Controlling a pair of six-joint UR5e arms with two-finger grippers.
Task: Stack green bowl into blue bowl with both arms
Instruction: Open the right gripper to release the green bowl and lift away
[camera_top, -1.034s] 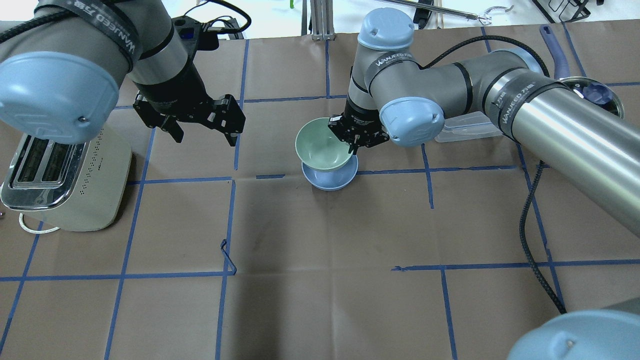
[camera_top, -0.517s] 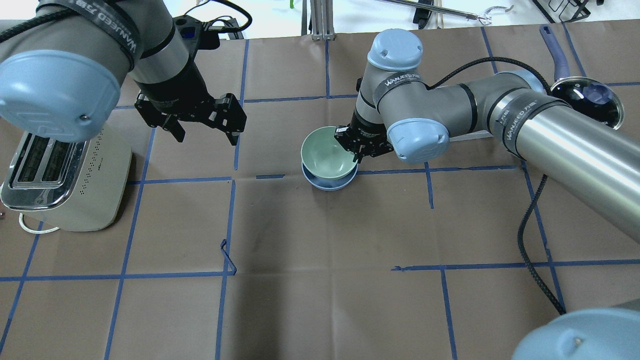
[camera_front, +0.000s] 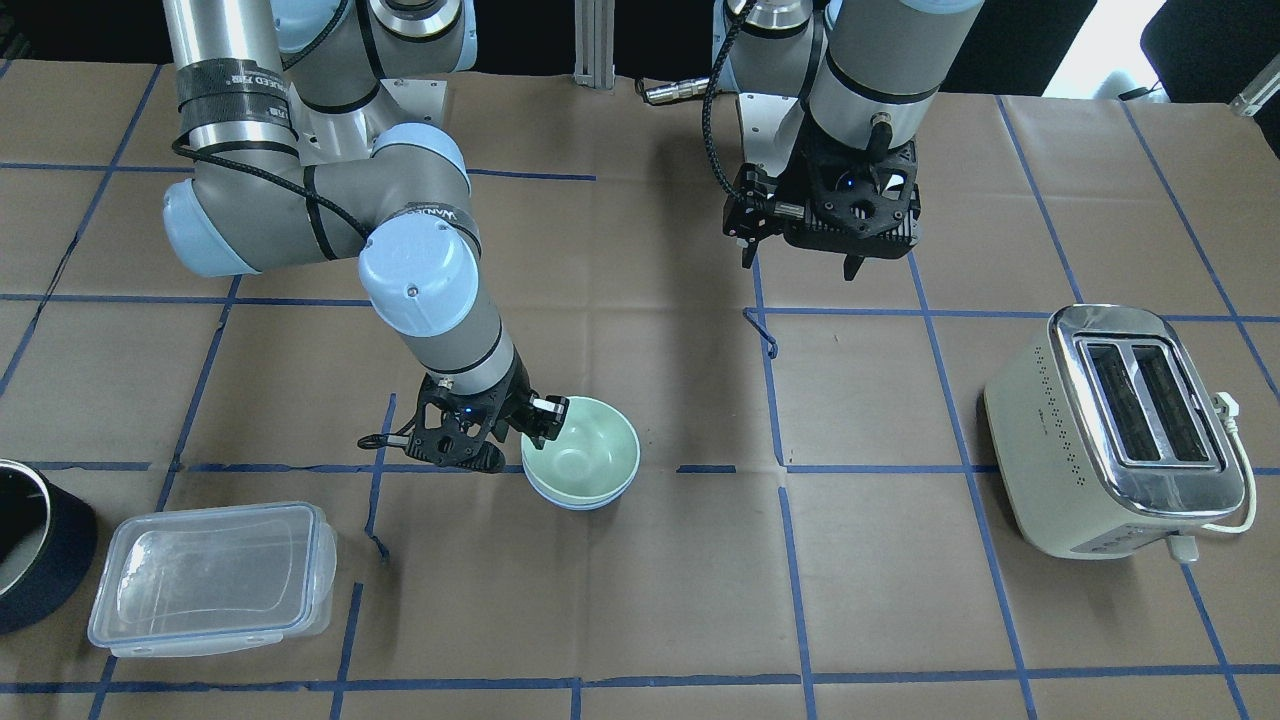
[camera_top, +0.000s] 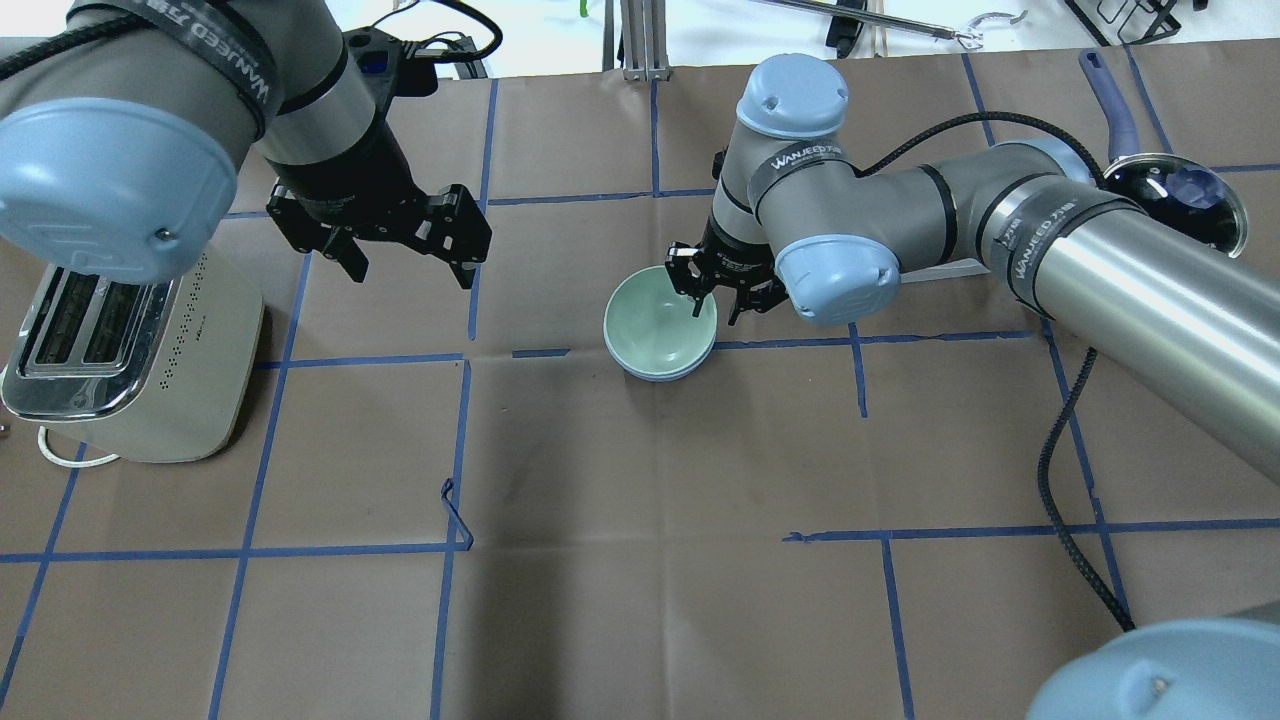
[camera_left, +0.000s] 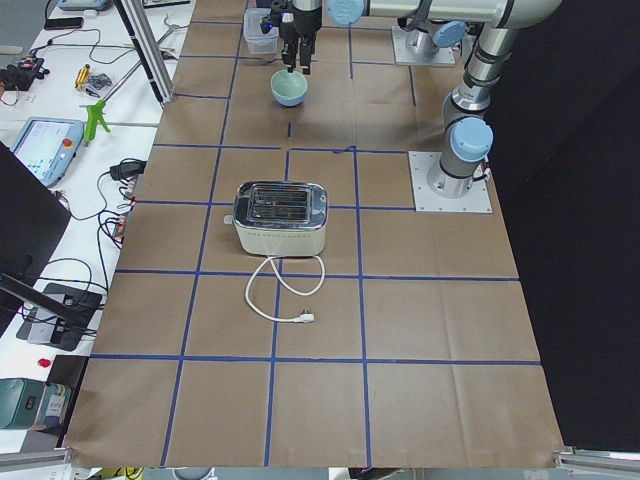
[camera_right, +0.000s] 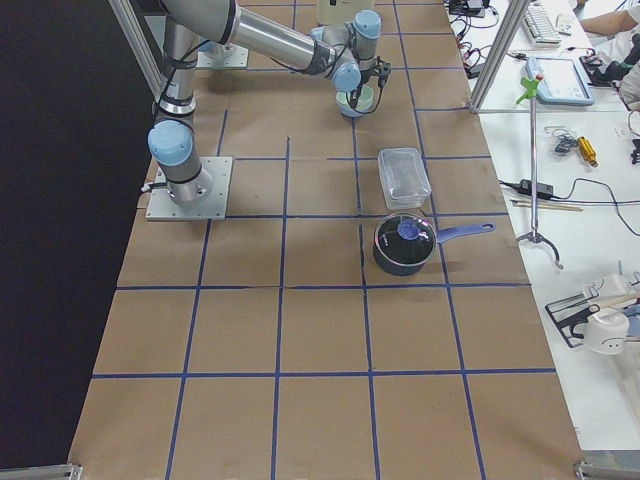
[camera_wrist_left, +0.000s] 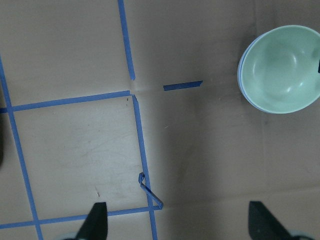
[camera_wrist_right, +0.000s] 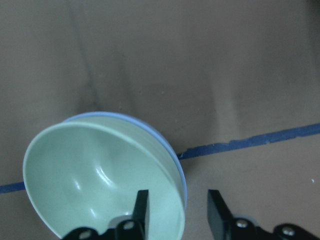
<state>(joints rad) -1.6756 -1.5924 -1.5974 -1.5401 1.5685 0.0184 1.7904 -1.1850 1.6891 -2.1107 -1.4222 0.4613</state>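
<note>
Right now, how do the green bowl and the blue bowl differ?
The green bowl is pale mint, the blue bowl periwinkle. The green bowl nests on top, inside showing; the blue bowl lies beneath, only its rim visible. Both are round, plain and upright.

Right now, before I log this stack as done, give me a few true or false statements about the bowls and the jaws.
The green bowl sits nested in the blue bowl. True.
The right gripper has its jaws shut on the green bowl's rim. False: they stand apart, one inside the rim, one outside.
The left gripper holds the blue bowl. False: its jaws are open and empty, away from both bowls.
The toaster stands on the left arm's side of the table. True.
</note>
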